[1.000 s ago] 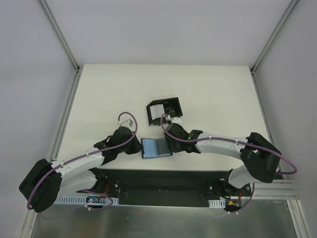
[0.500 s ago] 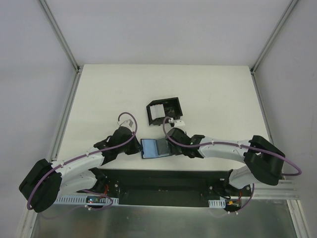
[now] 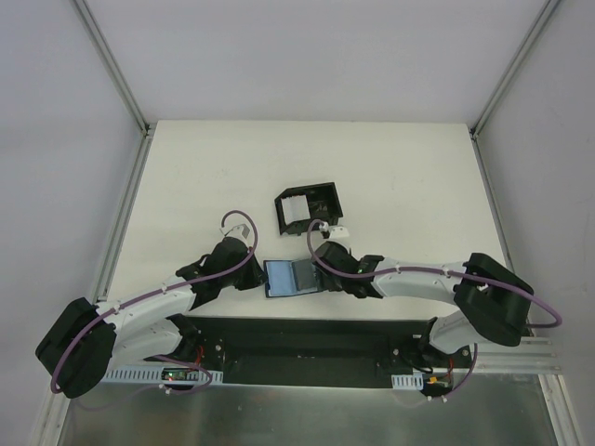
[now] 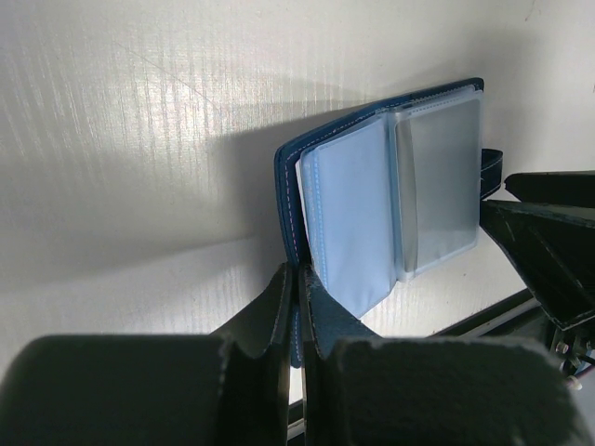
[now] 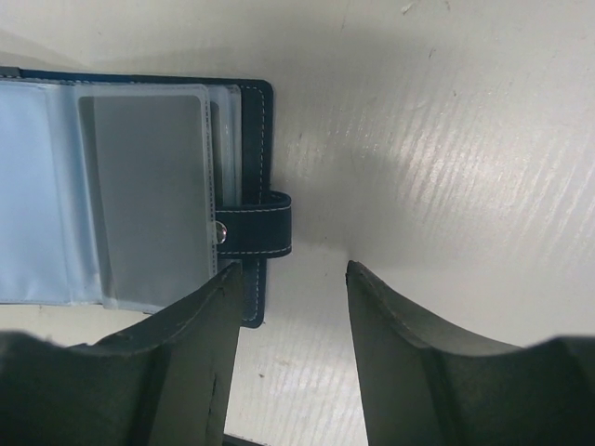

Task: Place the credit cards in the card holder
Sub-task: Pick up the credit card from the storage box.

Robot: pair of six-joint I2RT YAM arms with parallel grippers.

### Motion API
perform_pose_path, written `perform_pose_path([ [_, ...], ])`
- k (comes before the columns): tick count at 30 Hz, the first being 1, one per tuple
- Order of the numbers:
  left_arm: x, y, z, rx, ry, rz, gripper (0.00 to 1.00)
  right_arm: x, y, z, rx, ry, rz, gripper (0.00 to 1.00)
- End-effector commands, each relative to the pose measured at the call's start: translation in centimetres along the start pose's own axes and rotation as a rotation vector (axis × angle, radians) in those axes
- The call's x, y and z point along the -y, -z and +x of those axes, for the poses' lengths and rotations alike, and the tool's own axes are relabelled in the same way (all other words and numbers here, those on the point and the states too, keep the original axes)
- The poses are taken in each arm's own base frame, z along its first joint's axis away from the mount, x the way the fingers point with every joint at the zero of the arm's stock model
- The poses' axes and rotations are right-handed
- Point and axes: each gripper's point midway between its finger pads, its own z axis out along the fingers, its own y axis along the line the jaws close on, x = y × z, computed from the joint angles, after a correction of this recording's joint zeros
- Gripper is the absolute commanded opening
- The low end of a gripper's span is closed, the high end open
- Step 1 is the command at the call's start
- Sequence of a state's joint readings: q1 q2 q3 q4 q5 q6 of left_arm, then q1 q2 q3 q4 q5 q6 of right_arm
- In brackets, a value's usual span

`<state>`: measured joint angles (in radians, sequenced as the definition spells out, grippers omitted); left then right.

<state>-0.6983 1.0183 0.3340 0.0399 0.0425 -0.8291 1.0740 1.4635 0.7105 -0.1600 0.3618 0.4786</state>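
Observation:
The dark blue card holder (image 3: 294, 277) lies open on the table near the front edge. My left gripper (image 3: 259, 278) is shut on its left cover edge; the left wrist view shows the jaws (image 4: 299, 279) pinching the blue cover (image 4: 284, 190). A pale grey credit card (image 4: 437, 181) sits inside a clear sleeve on the right page, also seen in the right wrist view (image 5: 144, 186). My right gripper (image 5: 293, 269) is open and empty, low beside the holder's snap strap (image 5: 265, 223). More white credit cards (image 3: 292, 210) stand in the black box.
The black open-topped box (image 3: 316, 203) stands just behind the card holder. The black mounting rail (image 3: 307, 336) runs along the table's near edge, right by the holder. The white table (image 3: 390, 177) stretches behind and to both sides.
My right gripper has shifted a little toward the near right, along the holder's right edge. The left arm and the card holder have not moved.

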Motion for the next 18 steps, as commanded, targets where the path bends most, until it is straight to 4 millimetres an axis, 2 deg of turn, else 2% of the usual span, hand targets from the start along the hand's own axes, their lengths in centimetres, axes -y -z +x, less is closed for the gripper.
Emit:
perform_pose_path([
  [1,0.5,0.2,-1.2,0.032,0.002,-0.002,0.0,-0.1,-0.8,-0.5,0.039,-0.049,0.008,0.51],
  [10,0.3,0.2,-0.8,0.016,0.004,0.0,0.0,1.7,-2.4,0.0,0.111,-0.136,0.086,0.53],
  [18,0.0,0.3,-0.4,0.012,0.018,0.001,0.0,4.6,-2.0,-1.3,0.188,-0.252,0.168,0.53],
])
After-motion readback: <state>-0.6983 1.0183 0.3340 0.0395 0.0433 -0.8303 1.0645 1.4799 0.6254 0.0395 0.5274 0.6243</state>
